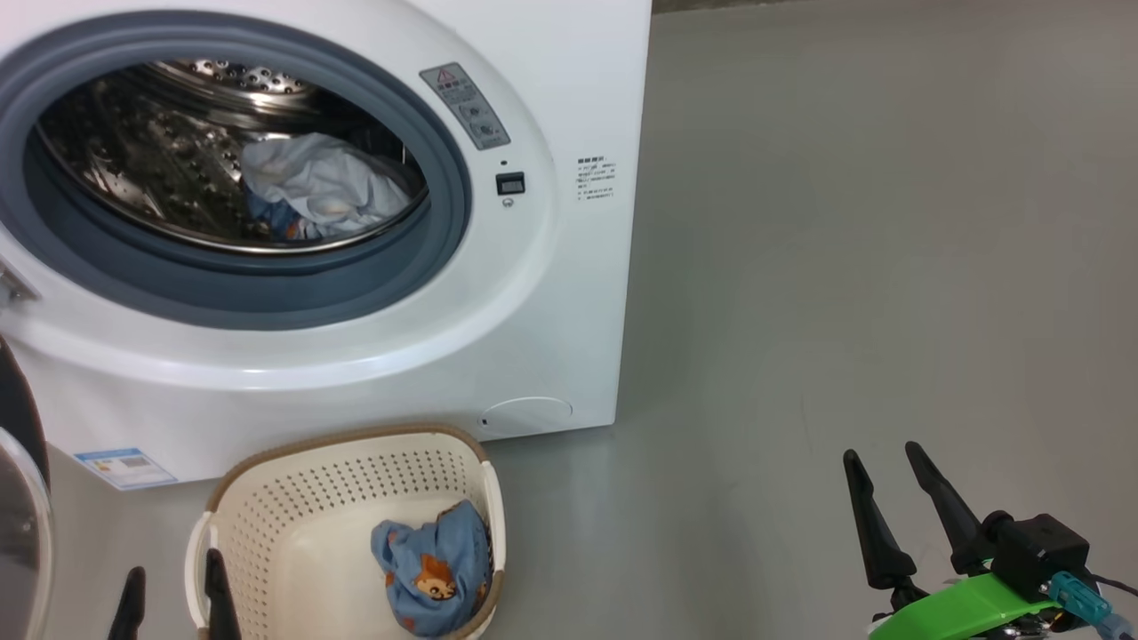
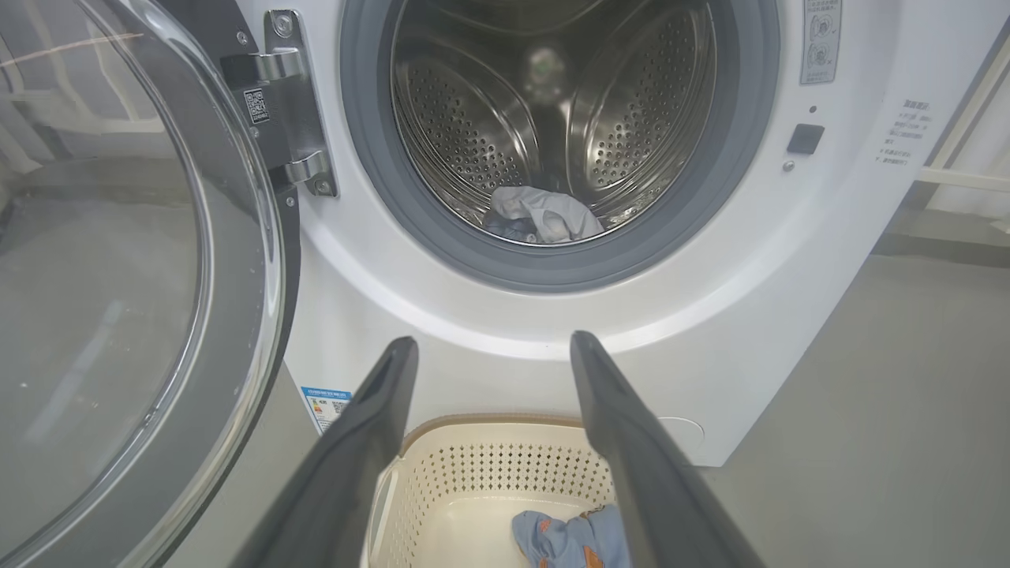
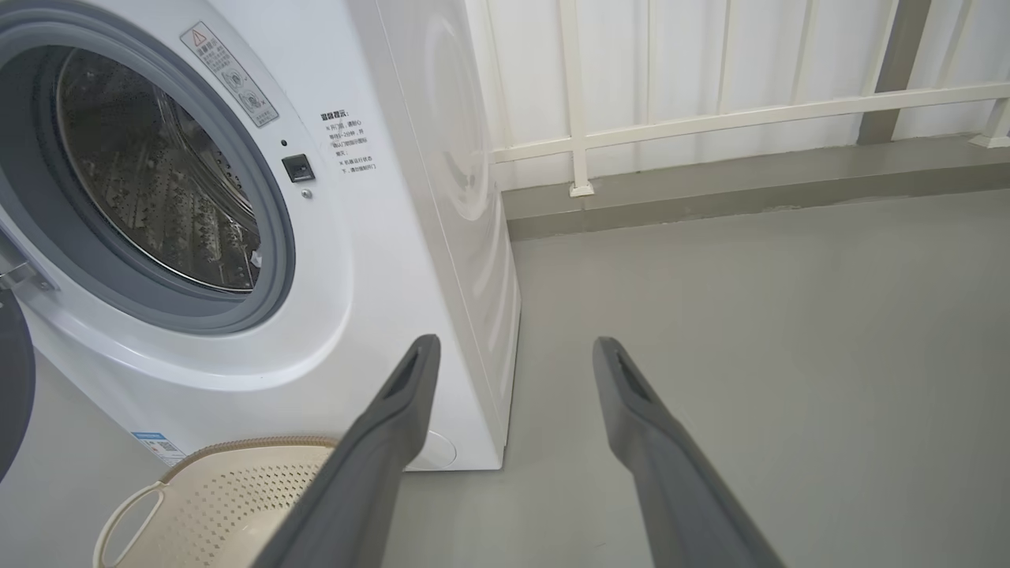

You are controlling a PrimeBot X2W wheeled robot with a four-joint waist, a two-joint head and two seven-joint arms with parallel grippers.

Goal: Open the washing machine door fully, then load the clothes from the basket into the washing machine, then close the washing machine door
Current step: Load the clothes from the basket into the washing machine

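The washing machine door (image 2: 102, 276) stands wide at far left, clearing the mouth of the washing machine (image 1: 551, 293), where some clothes (image 1: 320, 191) lie, upper left; one more waits in the basket (image 1: 356, 440) below. Your left end effector (image 1: 173, 569), beside it, and right end effector (image 1: 883, 452) gape empty.

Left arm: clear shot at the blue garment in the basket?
Probably yes. The left gripper is open, right by the open-topped basket, and nothing covers the blue garment lying inside.
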